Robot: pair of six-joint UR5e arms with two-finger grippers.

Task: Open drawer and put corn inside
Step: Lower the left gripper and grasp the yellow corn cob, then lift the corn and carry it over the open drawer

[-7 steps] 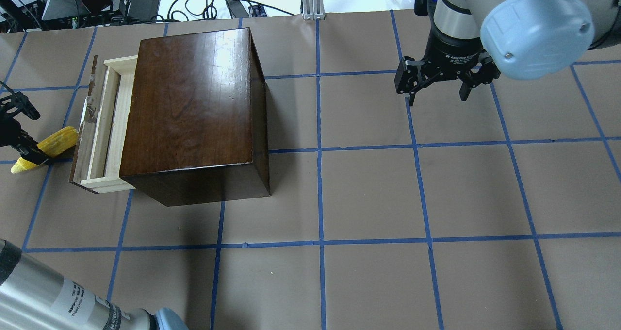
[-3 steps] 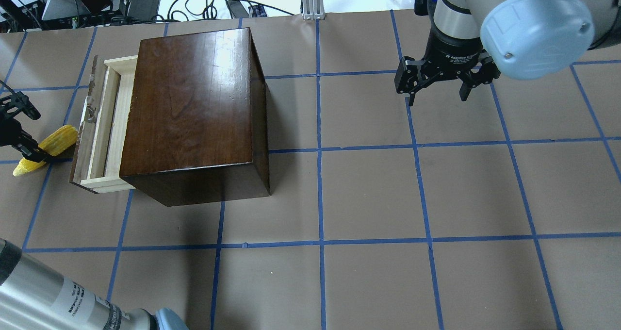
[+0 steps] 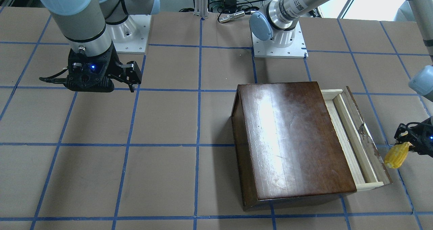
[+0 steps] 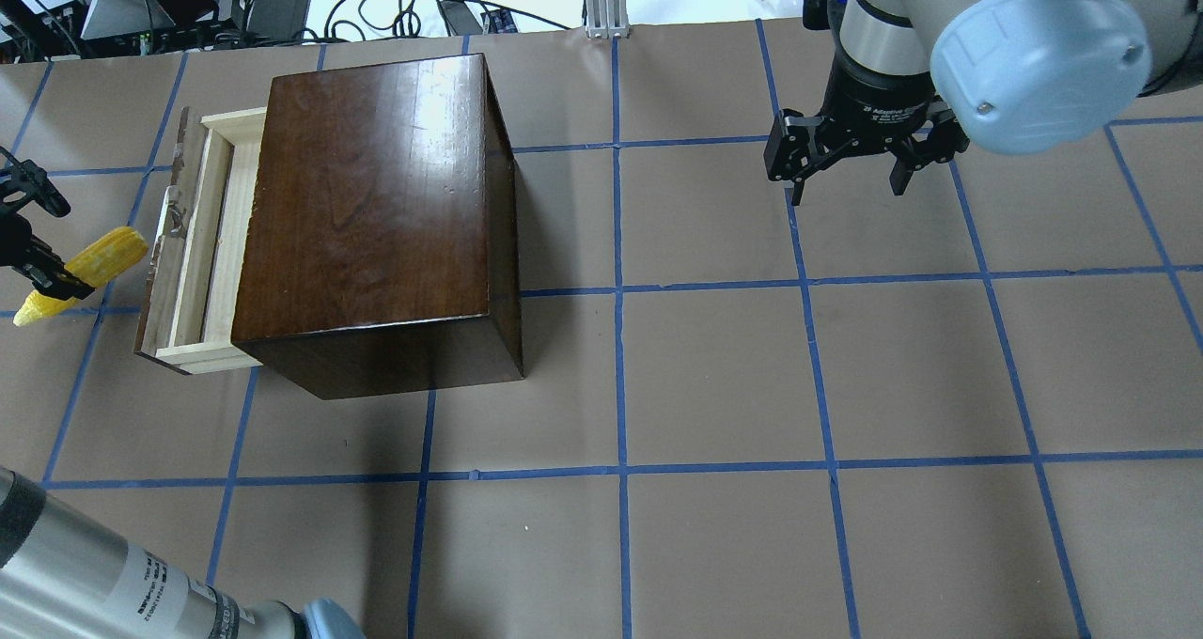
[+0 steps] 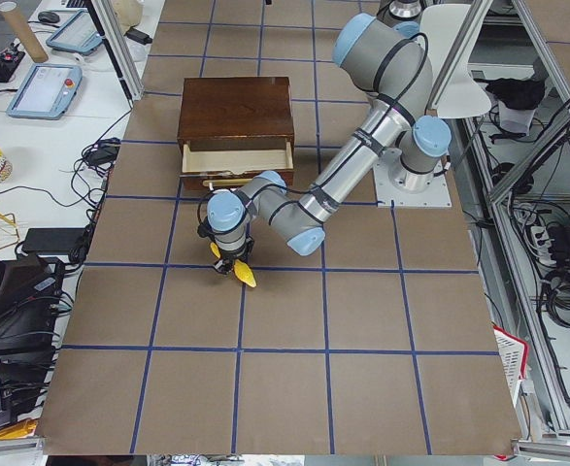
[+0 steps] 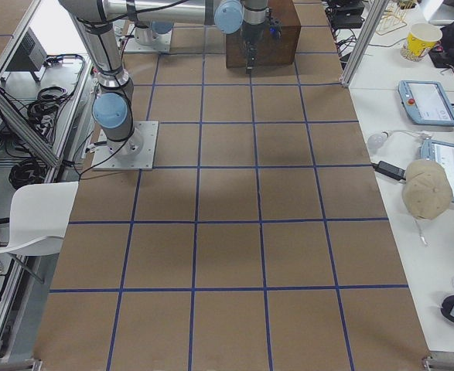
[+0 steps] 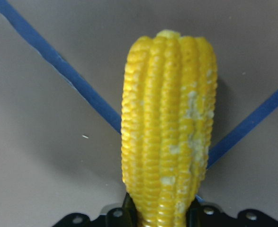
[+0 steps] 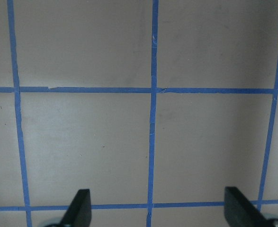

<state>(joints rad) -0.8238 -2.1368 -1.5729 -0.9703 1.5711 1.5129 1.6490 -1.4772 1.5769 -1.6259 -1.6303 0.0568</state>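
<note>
We see the drawer (image 4: 214, 244) partly pulled out of the dark wooden box (image 4: 376, 197) toward the left of the overhead frame. Its pale wood inside is exposed w/ nothing in it, and its worn brown front panel faces the frame's left edge. The box sits upper left of centre on the counter (image 4: 714, 376), which is brown paper w/ a blue tape grid.

The corn (image 4: 113, 246) is outside the drawer, at the far left edge of the overhead frame and just beside the front panel, w/ a small gap btwn them. It lies tilted: thick end up-right toward the drawer, tapered end down-left. In the front-facing view it's at right edge, mid-height (image 3: 396, 155), right of the drawer.

The left gripper (image 3: 406, 144) is clamped on the corn, fingers pinching the cob on its tapered half. The wrist cam shows the cob (image 7: 169, 127) sticking straight out from btwn the fingers over a tape crossing. We can't tell whether the low end touches the counter.

The right gripper (image 4: 848, 188) hangs upper right in the overhead frame, well apart from the box. Its fingers are spread wide w/ nothing btwn them, and its wrist cam shows only bare counter and tape lines below.
</note>
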